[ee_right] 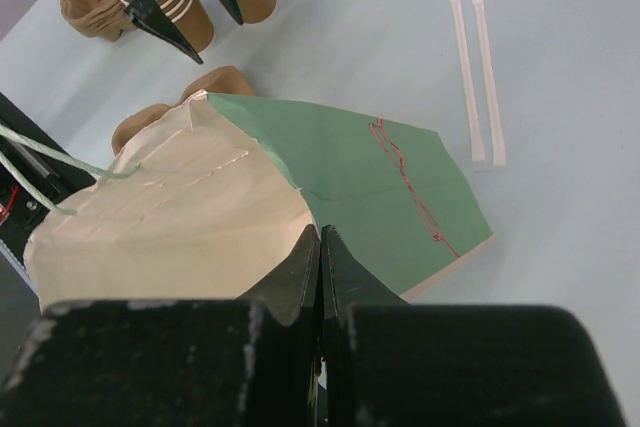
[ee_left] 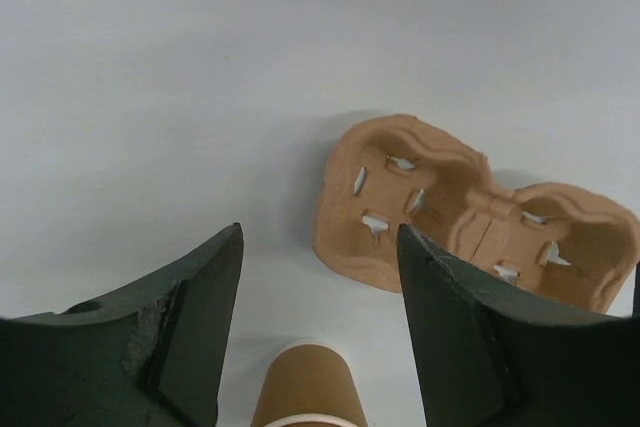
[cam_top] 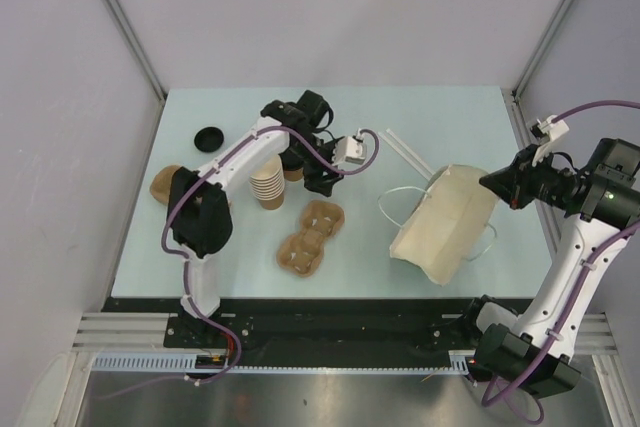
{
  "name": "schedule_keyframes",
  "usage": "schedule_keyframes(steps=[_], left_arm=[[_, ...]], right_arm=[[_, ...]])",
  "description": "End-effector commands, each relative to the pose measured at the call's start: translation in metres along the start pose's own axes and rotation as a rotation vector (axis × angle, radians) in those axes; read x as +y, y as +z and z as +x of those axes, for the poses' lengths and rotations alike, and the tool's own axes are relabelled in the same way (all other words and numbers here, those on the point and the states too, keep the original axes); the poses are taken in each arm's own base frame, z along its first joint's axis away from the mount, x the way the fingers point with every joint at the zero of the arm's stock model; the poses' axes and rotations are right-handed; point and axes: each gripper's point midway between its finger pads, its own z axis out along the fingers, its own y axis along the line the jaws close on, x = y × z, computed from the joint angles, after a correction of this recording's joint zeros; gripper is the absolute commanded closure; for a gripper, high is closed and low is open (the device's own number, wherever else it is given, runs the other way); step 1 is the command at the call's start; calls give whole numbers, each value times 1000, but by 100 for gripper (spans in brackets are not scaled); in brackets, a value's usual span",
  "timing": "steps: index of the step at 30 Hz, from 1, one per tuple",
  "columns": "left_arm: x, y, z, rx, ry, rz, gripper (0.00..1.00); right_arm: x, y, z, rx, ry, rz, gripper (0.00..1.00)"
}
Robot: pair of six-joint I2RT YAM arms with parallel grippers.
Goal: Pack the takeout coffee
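Near the takeout coffee [ee_left: 305, 392] beside the cup stack [cam_top: 268, 185], the left gripper [ee_left: 320, 237] stands open, holding nothing; an off-centre squeeze could topple it. The right gripper [ee_right: 319, 245] is closed on the bag [ee_right: 180, 217] rim.

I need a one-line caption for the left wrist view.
Open left gripper near a brown paper cup; pulp carrier lies beyond.

Overhead view looks down; close left wrist shares the carrier [cam_top: 312, 237].

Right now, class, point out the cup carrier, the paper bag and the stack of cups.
cup carrier [cam_top: 311, 236]: top view, middle ridge.
paper bag [cam_top: 447, 227]: top view, upper side panel.
stack of cups [cam_top: 268, 185]: top view, nested rims.
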Motion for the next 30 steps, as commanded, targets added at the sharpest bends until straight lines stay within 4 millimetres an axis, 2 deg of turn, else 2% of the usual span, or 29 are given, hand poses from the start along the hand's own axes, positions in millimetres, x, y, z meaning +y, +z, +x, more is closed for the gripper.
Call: schedule_keyframes(steps=[1, 7, 15, 22, 29, 30], left_arm=[[5, 17, 17, 36, 97, -6, 33], [11, 45, 39, 125, 102, 15, 35], [12, 65, 65, 221, 99, 47, 42], [5, 70, 75, 241, 83, 83, 60], [-6, 71, 79, 245, 66, 126, 71], [-6, 71, 79, 247, 67, 123, 76]], right_arm=[[5, -2, -12, -30, -10, -18, 100], [5, 1, -14, -35, 13, -37, 100], [4, 2, -12, -28, 21, -45, 100], [4, 5, -13, -28, 29, -60, 100], [4, 6, -14, -32, 32, -67, 100], [3, 7, -15, -33, 33, -67, 100]])
